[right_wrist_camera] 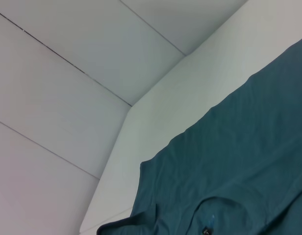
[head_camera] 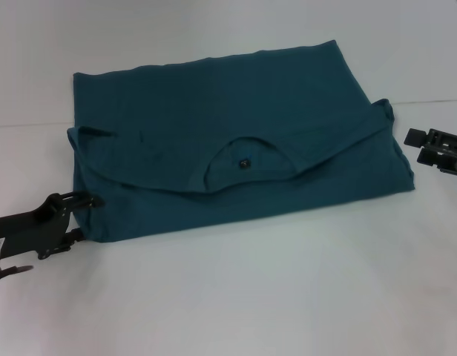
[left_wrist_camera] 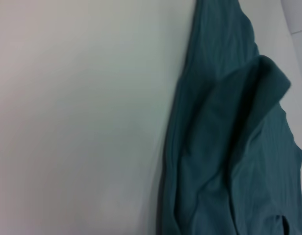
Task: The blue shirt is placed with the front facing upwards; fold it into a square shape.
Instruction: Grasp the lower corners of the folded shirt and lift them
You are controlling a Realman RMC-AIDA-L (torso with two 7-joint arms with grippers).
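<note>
The blue shirt (head_camera: 236, 119) lies folded into a wide rectangle on the white table (head_camera: 251, 297). Its collar (head_camera: 247, 159) with a small dark label faces the near side, under a folded-over flap. No print shows. My left gripper (head_camera: 91, 219) is at the shirt's near left corner, open, with the cloth edge between its fingers. The left wrist view shows that rumpled edge of the shirt (left_wrist_camera: 229, 147). My right gripper (head_camera: 425, 152) hovers just off the shirt's right edge, apart from it. The right wrist view looks across the shirt (right_wrist_camera: 239, 171) toward the table's far corner.
Bare white tabletop surrounds the shirt on the near side and to the left. The table's far edge (right_wrist_camera: 156, 83) meets pale wall panels (right_wrist_camera: 67, 54) behind it.
</note>
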